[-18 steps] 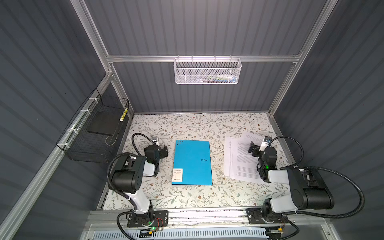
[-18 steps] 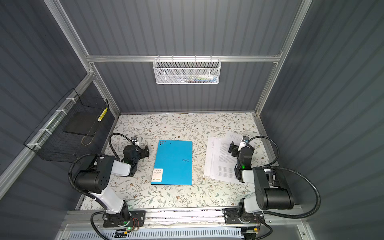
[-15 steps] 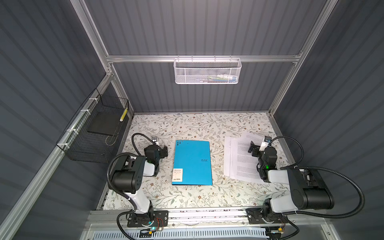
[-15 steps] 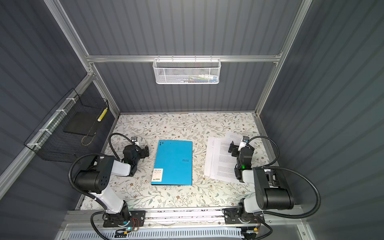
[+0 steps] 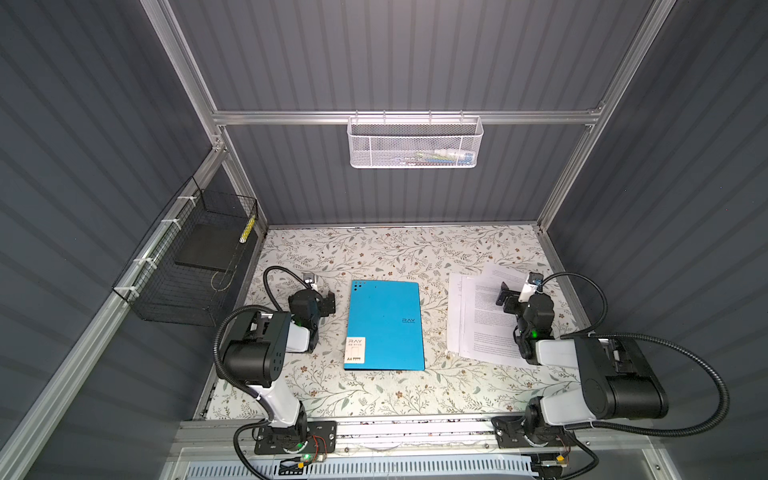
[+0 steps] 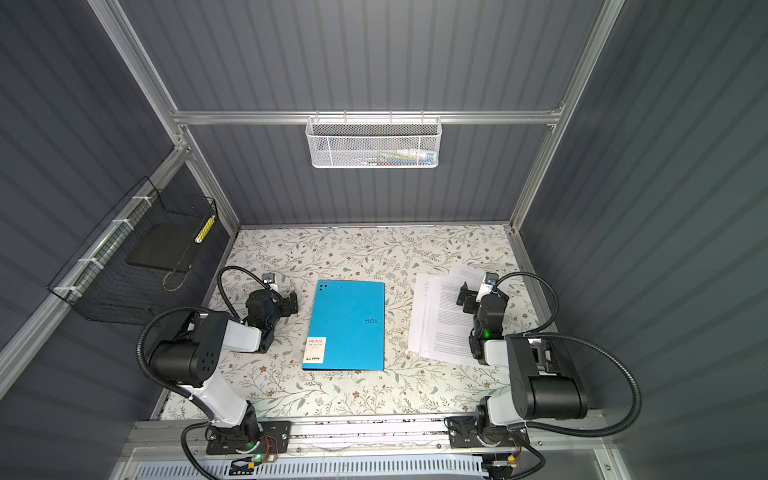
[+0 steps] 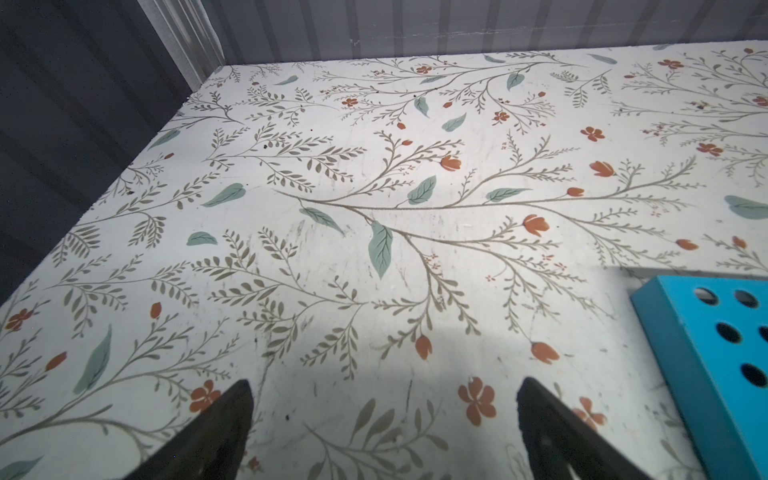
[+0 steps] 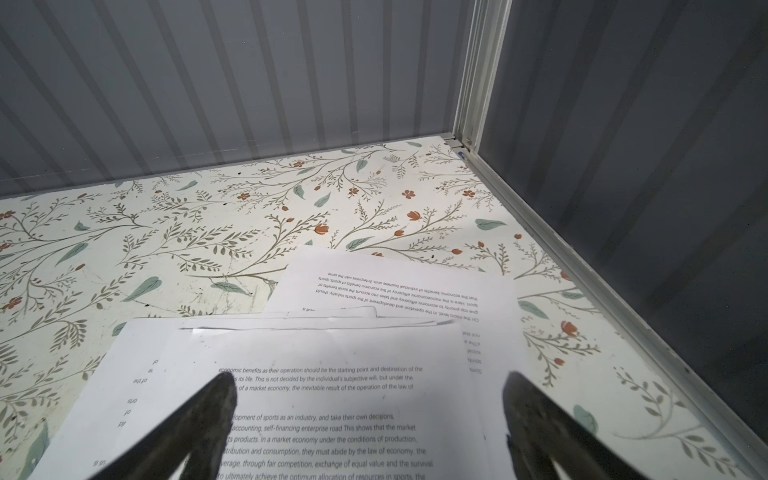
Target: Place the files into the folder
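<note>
Currently blue folder (image 5: 384,326) closed, flat, centre; files (image 5: 478,320) fanned loosely at right. Left gripper (image 7: 384,395) spread wide, empty, just left of folder. Right gripper (image 8: 369,382) spread wide, empty, over files. Risk: loose sheets sliding apart or crumpling under pinch; closed cover blocking insertion.

files (image 5: 473,328): matt white paper | folder (image 5: 384,316): smooth matt blue | basket (image 5: 415,145): white metal mesh

Folder (image 5: 384,324) and files (image 5: 478,332) on floral table (image 5: 374,249)

Both top views share the whole table (image 5: 374,249) from high above; wrist views skim it closely.
</note>
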You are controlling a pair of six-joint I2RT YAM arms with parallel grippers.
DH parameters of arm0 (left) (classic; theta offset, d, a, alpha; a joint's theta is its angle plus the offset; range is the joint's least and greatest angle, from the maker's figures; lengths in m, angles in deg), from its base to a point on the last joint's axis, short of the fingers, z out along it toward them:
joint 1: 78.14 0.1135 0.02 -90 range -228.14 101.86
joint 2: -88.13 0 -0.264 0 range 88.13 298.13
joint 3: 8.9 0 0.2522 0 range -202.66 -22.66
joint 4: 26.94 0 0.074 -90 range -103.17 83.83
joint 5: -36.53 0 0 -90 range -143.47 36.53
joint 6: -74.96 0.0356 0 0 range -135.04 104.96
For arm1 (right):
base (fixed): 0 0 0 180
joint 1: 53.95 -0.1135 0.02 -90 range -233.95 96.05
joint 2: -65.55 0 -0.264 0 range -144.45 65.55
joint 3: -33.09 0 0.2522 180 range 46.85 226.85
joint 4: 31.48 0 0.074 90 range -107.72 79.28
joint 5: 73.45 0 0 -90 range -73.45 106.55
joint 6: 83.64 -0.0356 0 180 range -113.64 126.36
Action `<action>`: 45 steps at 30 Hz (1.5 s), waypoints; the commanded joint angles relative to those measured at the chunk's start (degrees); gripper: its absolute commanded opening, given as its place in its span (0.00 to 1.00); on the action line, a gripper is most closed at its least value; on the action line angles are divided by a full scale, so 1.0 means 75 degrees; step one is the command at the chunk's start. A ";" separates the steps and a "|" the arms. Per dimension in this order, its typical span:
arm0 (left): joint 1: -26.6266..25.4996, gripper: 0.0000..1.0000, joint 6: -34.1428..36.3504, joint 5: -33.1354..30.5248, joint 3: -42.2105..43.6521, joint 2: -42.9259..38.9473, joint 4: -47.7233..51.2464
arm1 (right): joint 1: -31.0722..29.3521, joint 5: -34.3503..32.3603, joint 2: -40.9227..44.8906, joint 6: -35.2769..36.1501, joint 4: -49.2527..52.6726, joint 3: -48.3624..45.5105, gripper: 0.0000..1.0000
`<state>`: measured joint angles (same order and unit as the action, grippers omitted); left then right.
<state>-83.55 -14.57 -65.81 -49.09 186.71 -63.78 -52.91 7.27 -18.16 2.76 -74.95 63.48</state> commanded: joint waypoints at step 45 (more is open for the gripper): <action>-0.0145 0.99 -0.2292 0.1043 -0.2338 -0.2275 0.5969 | -0.1530 0.1413 0.1391 -0.0657 0.7133 0.3388 0.91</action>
<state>-83.79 -23.79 -63.84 -65.71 170.36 -34.69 -60.05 12.82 -6.27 0.14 -38.64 86.21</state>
